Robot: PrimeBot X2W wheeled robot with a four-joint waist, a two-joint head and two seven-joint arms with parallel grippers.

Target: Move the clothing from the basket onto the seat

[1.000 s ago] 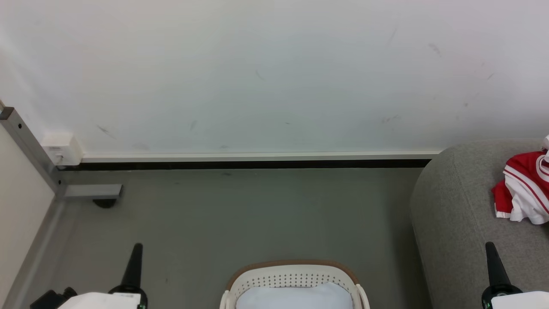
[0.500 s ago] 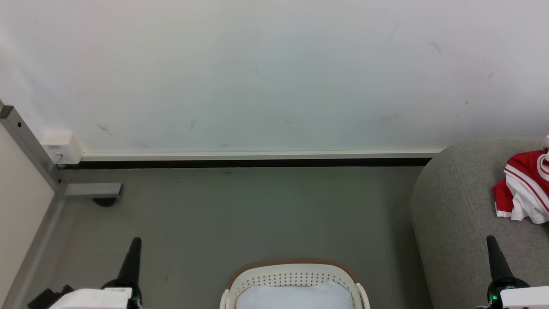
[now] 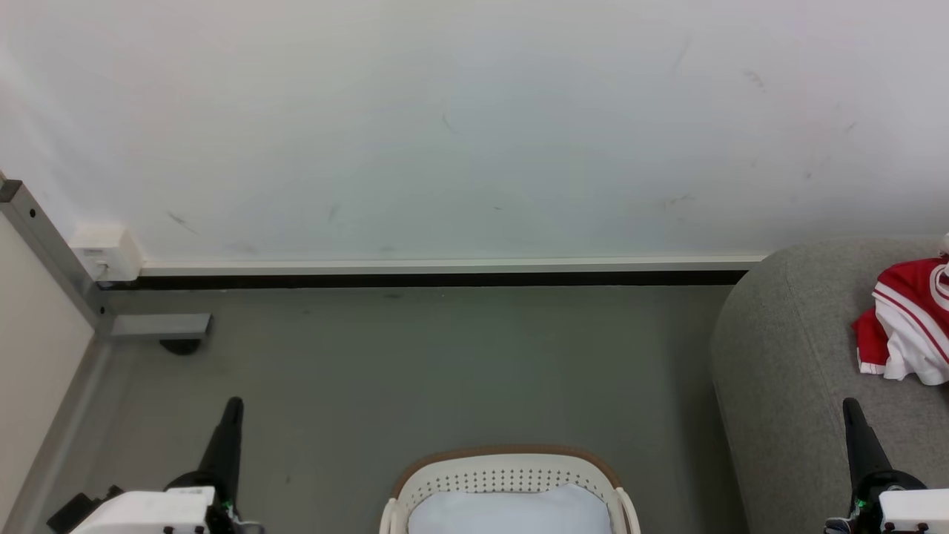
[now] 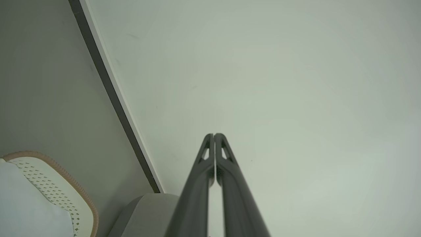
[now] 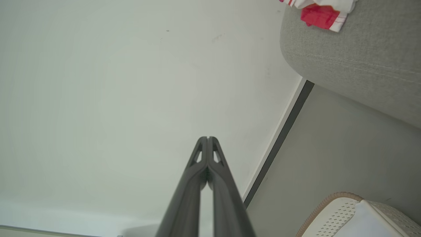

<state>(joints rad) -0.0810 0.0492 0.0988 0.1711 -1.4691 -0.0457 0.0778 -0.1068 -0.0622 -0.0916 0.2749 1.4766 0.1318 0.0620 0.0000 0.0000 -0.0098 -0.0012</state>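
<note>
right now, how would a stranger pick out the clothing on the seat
Look right to the big grey upholstered seat by the white wall. On it lies a crumpled red garment with white stripes, the only brightly coloured thing there.

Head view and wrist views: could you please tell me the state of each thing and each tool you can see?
left tool: shut, empty, fingers pressed together.
right tool: shut, empty, fingers pressed together.
seat: bearing the clothing on top.
clothing: crumpled, lying on the seat, untouched by either tool.
basket: upright on the floor, with a pale item inside.
</note>
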